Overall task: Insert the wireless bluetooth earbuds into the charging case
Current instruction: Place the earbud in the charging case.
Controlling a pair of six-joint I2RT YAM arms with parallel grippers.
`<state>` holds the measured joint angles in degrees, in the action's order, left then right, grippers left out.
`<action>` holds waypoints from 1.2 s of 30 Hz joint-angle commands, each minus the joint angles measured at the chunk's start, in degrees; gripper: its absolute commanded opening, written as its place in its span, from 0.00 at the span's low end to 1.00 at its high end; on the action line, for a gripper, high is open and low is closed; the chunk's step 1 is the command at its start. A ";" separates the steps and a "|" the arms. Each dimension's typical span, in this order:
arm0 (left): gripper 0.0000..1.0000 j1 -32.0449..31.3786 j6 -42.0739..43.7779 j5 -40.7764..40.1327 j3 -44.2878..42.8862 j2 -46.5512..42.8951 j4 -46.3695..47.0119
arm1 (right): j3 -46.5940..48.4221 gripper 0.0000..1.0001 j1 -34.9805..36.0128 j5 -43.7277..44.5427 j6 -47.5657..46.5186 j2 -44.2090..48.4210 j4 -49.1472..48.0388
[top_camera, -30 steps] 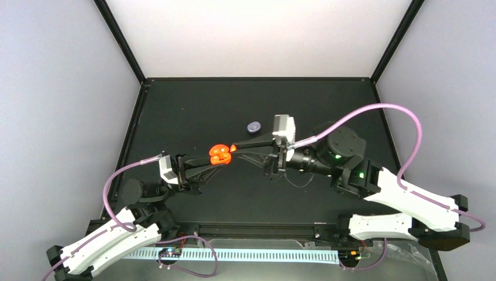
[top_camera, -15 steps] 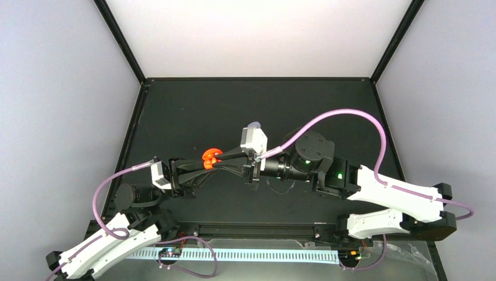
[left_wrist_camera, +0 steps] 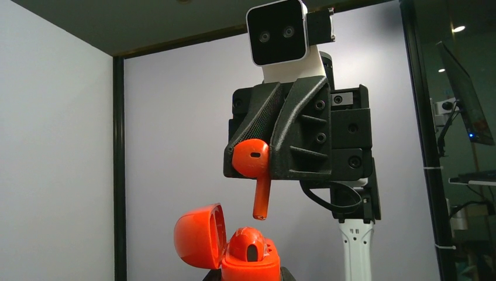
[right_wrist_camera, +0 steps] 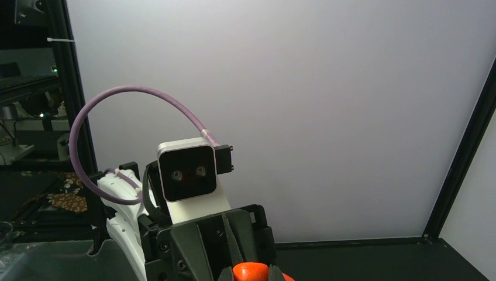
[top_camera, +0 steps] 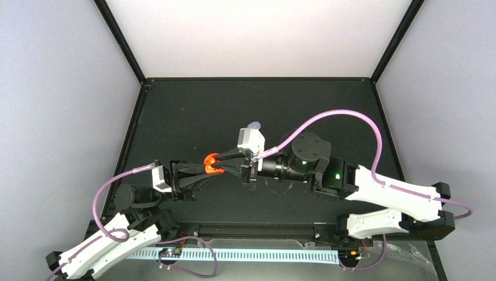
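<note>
Pale walls close in a black table (top_camera: 175,117), and both arms meet above its middle.

The left gripper (top_camera: 205,170) reaches in from the left with its jaws narrow, clamped on the red-orange case (left_wrist_camera: 248,260). In the left wrist view the case stands upright at the bottom edge. Its lid (left_wrist_camera: 199,235) is swung open to the left. A rounded orange dome with a dark slot sits in the case body; I cannot tell for sure whether it is a second bud.

The right gripper (left_wrist_camera: 272,149) faces that camera head-on, jaws closed on the head of a red-orange bud (left_wrist_camera: 252,161). The bud's stem points straight down. Its tip hangs just above the case, a little right of the dome and apart from it.

From above, the two grippers' fingertips nearly meet around the orange cluster, and the bud cannot be told from the case there. The right wrist view shows only an orange sliver at its bottom edge, below the left wrist's camera (right_wrist_camera: 187,174).

A purple case (top_camera: 254,124) lies on the table behind the right wrist, mostly hidden by it.
</note>
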<state>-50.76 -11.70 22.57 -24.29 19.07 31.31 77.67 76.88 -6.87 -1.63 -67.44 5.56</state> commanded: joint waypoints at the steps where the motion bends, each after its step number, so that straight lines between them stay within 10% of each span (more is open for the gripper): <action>1: 0.01 -0.30 0.93 0.39 -1.90 -0.61 0.81 | 0.87 0.01 0.72 1.60 -0.69 0.68 -0.42; 36: 0.02 -0.29 -1.11 -3.47 -2.31 -1.20 1.12 | 0.02 0.01 0.71 4.34 0.61 -0.25 1.02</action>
<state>-50.76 -12.58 20.10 -24.29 18.70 31.44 77.54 77.19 -3.51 -1.32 -67.22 6.50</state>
